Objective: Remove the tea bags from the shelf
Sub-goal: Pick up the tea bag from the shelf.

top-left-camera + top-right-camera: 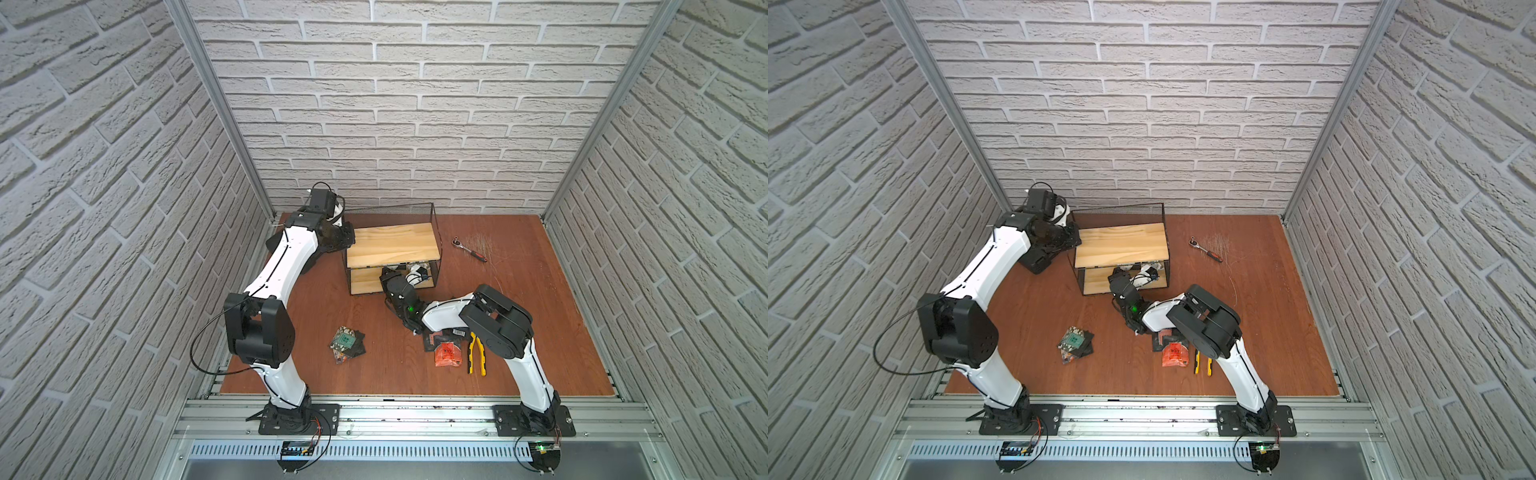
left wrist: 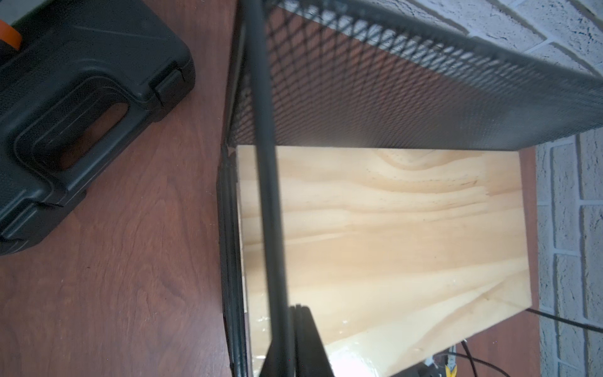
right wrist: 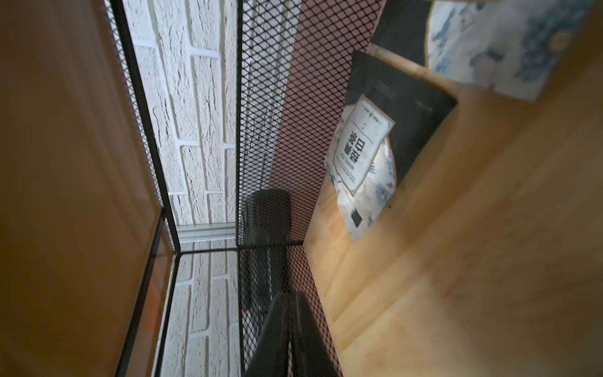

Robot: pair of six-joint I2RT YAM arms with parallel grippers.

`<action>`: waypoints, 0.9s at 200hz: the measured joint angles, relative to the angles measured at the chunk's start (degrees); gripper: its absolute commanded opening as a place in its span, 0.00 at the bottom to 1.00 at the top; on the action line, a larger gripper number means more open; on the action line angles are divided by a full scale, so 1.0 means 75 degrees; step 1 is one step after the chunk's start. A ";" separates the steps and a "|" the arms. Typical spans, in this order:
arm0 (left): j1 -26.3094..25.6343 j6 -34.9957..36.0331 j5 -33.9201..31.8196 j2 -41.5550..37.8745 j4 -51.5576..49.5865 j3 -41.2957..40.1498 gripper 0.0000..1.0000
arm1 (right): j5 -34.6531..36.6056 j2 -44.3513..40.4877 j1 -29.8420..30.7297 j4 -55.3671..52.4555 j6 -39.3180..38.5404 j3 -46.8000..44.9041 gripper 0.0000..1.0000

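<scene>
Shelf (image 1: 392,243) stands far centre on tabletop (image 1: 540,332). Tea bags (image 3: 362,163) lie on its lower board, right end: white-blue sachet overlaps black one. Right pincer (image 3: 290,297) reaches inside lower tier, tips pressed together, empty, apart from them. Left pincer (image 2: 296,310) at shelf's left end, tips together beside wire upright. Tea bag pile (image 1: 347,345) lies on near tabletop.

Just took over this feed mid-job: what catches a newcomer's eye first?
The two-tier black wire shelf with pale wooden boards stands at the back of the red-brown table, top board bare. The shut right gripper reaches into its lower tier, where a white-labelled foil sachet lies on the board. One heap of foil sachets lies on the table in front, another heap beside the right arm.
</scene>
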 measured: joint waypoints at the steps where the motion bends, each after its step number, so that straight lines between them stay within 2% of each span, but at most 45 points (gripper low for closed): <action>1: 0.0000 0.0000 0.0003 0.0000 0.0000 0.0000 0.07 | 0.0017 0.0020 -0.0006 -0.0003 0.0012 0.0029 0.12; 91: 0.0035 0.0017 0.0044 0.0000 -0.0003 0.0000 0.07 | 0.0804 0.0854 -0.0323 -0.0513 0.0729 0.0912 0.16; 121: 0.0052 0.0052 0.0073 0.0000 -0.0003 0.0000 0.07 | 0.1020 0.1011 -0.0353 -0.0956 0.1265 0.1166 0.26; 146: 0.0076 0.0073 0.0105 0.0000 -0.0006 0.0000 0.07 | 0.1189 0.1105 -0.0356 -0.1233 0.1673 0.1174 0.29; 180: 0.0102 0.0082 0.0149 0.0006 -0.0006 -0.0003 0.07 | 0.1259 0.1102 -0.0379 -0.1361 0.2192 0.1288 0.39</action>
